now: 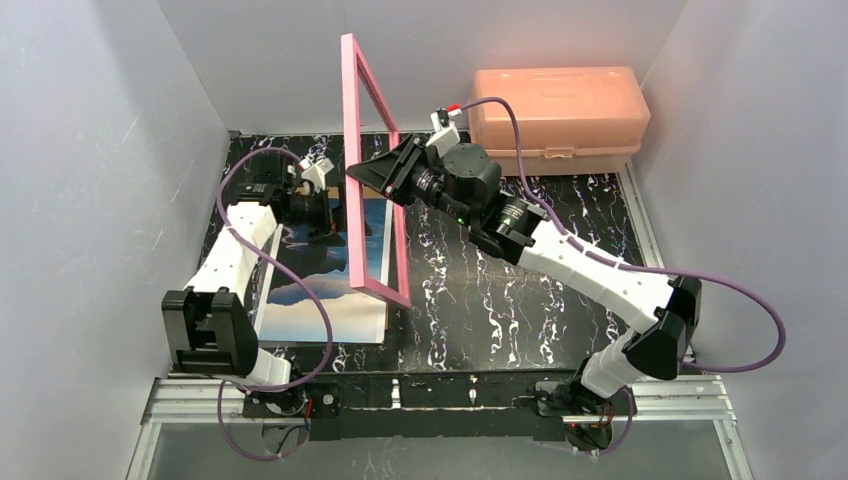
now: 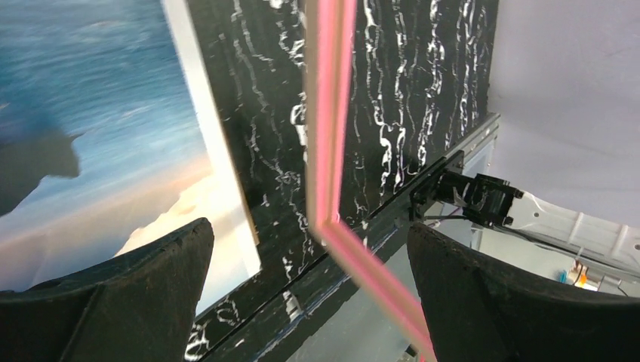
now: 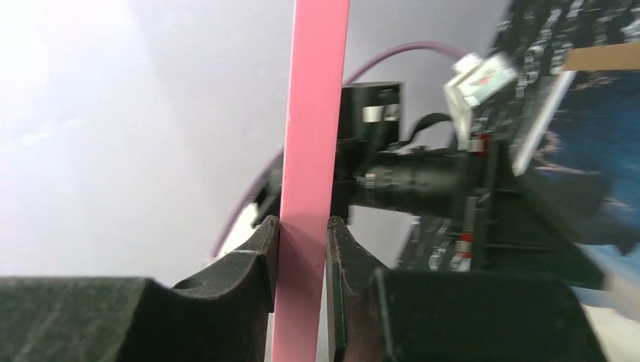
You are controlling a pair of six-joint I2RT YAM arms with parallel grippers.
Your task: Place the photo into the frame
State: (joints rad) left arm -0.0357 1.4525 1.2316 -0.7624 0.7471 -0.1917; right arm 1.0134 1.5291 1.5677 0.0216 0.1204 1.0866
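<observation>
The pink frame (image 1: 375, 170) stands on edge, tilted, its lower corner above the black marbled table (image 1: 500, 300). My right gripper (image 3: 302, 226) is shut on the frame's left rail (image 3: 317, 113), a finger pressed on each face. The photo (image 1: 320, 290), dark blue sky over pale cloud, lies flat, picture side up, on the table to the left of the frame. My left gripper (image 2: 309, 228) hovers wide open over the photo's far end, holding nothing. In its view the frame's lower corner (image 2: 329, 217) hangs between the fingers, with the photo (image 2: 90, 113) to the left.
A peach plastic box (image 1: 560, 115) sits against the back wall at the right. White walls close in the left, right and back. A tan board edge (image 3: 604, 56) shows beside the photo in the right wrist view. The metal rail (image 1: 450, 395) runs along the near edge.
</observation>
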